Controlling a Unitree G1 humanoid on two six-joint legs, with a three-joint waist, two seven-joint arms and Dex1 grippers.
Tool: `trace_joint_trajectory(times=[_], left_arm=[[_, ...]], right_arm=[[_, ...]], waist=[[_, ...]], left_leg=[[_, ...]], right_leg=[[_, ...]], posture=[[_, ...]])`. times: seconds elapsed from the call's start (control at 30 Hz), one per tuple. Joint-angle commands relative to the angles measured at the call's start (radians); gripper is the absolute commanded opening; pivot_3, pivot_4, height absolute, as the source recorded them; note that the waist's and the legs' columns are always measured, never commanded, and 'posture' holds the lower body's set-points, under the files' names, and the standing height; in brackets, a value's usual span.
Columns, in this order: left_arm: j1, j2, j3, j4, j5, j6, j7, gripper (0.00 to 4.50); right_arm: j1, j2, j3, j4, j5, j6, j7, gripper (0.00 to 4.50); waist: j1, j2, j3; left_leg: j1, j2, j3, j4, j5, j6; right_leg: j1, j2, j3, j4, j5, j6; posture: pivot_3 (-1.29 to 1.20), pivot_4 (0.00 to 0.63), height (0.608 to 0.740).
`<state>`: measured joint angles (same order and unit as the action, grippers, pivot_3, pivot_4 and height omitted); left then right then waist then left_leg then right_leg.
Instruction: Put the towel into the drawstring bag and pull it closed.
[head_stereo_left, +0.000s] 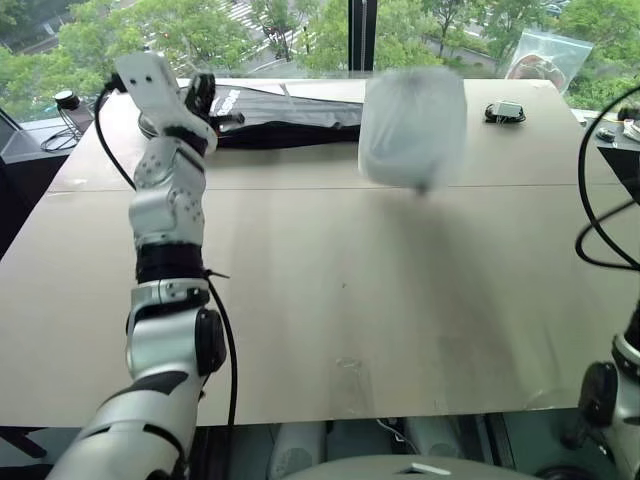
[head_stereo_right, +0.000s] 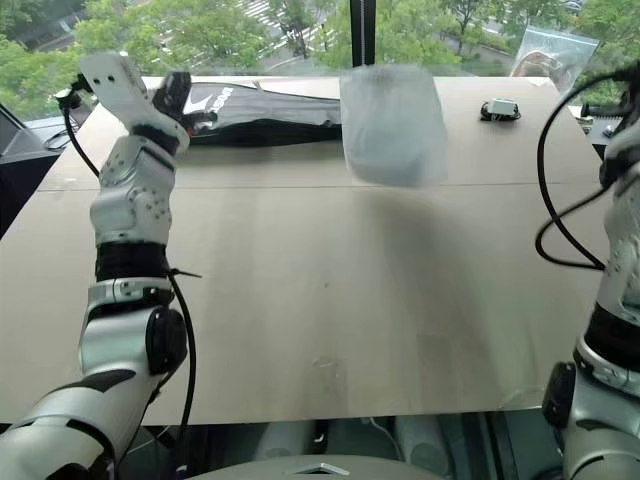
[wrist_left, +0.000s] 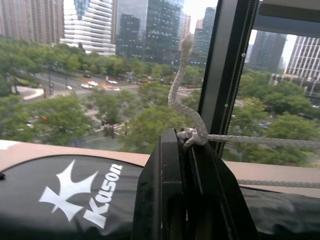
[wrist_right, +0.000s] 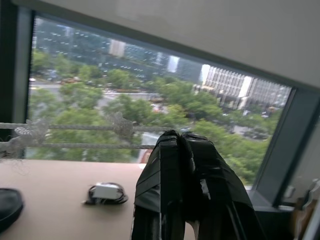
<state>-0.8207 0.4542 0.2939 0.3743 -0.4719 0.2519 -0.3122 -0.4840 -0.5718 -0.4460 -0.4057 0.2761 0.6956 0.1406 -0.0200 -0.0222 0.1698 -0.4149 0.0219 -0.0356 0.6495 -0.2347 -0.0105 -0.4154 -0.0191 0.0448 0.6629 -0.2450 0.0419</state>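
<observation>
Bag (head_stereo_left: 412, 128) is hanging mid-air above the table (head_stereo_left: 330, 300), between the arms. Left gripper (wrist_left: 187, 145) and right gripper (wrist_right: 181, 142) are each clamping a cord (wrist_left: 250, 141), stretching sideways toward the bag.

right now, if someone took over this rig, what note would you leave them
Left gripper: shut on the white cord.
Right gripper: shut on the other cord.
The drawstring bag hangs above the table between the arms, cords stretched taut to each side. A pale bulk shows through the fabric, likely the towel.
Done: bag lifted, cords pulled apart.
Left: confirm the mouth is cinched, then set it down.
</observation>
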Motion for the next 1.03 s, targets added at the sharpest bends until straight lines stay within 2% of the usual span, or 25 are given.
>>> trace_joint_trajectory(times=[0.03,0.17,0.2,0.27,0.37,0.5,0.57,0.73,0.9,1.03], left_arm=[[0.1,0.014,-0.046,-0.178,-0.051,0.128,-0.097,0.05],[0.197,-0.034,-0.164,-0.217,0.011,0.127,-0.161,0.05],[0.226,-0.047,-0.188,-0.228,0.011,0.136,-0.185,0.28],[0.276,-0.048,-0.209,-0.256,-0.001,0.157,-0.237,0.89],[0.365,-0.008,-0.211,-0.319,-0.037,0.206,-0.32,2.22],[0.578,0.15,-0.164,-0.454,-0.074,0.255,-0.472,4.18],[0.681,0.225,-0.109,-0.502,-0.095,0.256,-0.542,4.44],[0.897,0.322,0.024,-0.619,-0.146,0.269,-0.636,4.44],[0.962,0.31,0.103,-0.7,-0.18,0.27,-0.609,4.44],[0.938,0.251,0.08,-0.732,-0.175,0.253,-0.549,4.44]], right_arm=[[0.134,-0.009,0.107,-0.165,0.133,0.031,0.186,0.0],[0.199,0.074,0.277,-0.114,0.096,-0.023,0.194,0.0],[0.215,0.064,0.345,-0.085,0.054,-0.071,0.231,0.3],[0.243,0.043,0.415,-0.052,0.018,-0.137,0.294,0.94],[0.301,0.007,0.44,-0.039,-0.001,-0.196,0.353,2.29],[0.479,-0.043,0.318,-0.12,0.077,-0.201,0.431,4.27],[0.599,-0.069,0.239,-0.188,0.127,-0.198,0.483,4.46],[0.855,-0.091,0.126,-0.271,0.128,-0.295,0.577,4.46],[0.891,-0.064,0.04,-0.295,0.17,-0.313,0.559,4.46],[0.847,-0.023,0.056,-0.245,0.119,-0.373,0.509,4.46]], waist=[[-0.003,0.0,0.0],[-0.007,0.0,0.0],[-0.008,0.0,0.0],[-0.006,0.0,0.0],[-0.012,0.0,0.0],[-0.019,0.0,0.0],[-0.017,0.0,0.0],[-0.011,0.001,0.0],[-0.005,0.0,0.0],[0.002,0.0,0.0]], left_leg=[[0.0,0.0,0.0,0.0,0.0,0.0],[0.002,0.0,-0.001,0.003,0.0,0.0],[0.003,0.0,-0.001,0.004,0.0,0.0],[0.004,-0.001,0.0,0.004,0.0,0.0],[0.003,0.0,-0.001,0.005,0.0,0.0],[0.003,0.001,-0.001,0.003,0.0,0.0],[0.003,0.001,-0.001,0.002,0.0,0.0],[0.003,0.001,-0.001,0.002,0.0,0.0],[0.009,0.004,0.002,0.005,0.0,0.0],[0.021,0.006,0.003,0.004,0.0,0.0]], right_leg=[[-0.001,0.0,0.0,0.0,0.0,0.0],[0.001,0.001,0.0,0.003,0.0,0.0],[0.003,0.001,0.0,0.003,0.0,0.0],[0.004,0.001,0.0,0.003,0.0,0.0],[0.003,0.001,0.0,0.004,0.0,0.0],[0.001,0.001,0.0,0.004,0.0,0.0],[0.001,0.001,0.0,0.004,0.0,0.0],[0.003,0.0,0.0,0.002,-0.001,0.0],[0.008,0.0,0.001,0.001,-0.004,0.001],[0.018,0.001,0.002,0.001,-0.005,0.001]], posture=[[0.0,0.15,0.74],[0.0,0.15,0.74],[0.0,0.15,0.74],[0.0,0.15,0.74],[0.0,0.15,0.74],[0.0,0.15,0.74],[0.0,0.15,0.74],[0.0,0.15,0.74],[0.0,0.15,0.74],[0.0,0.15,0.74]])
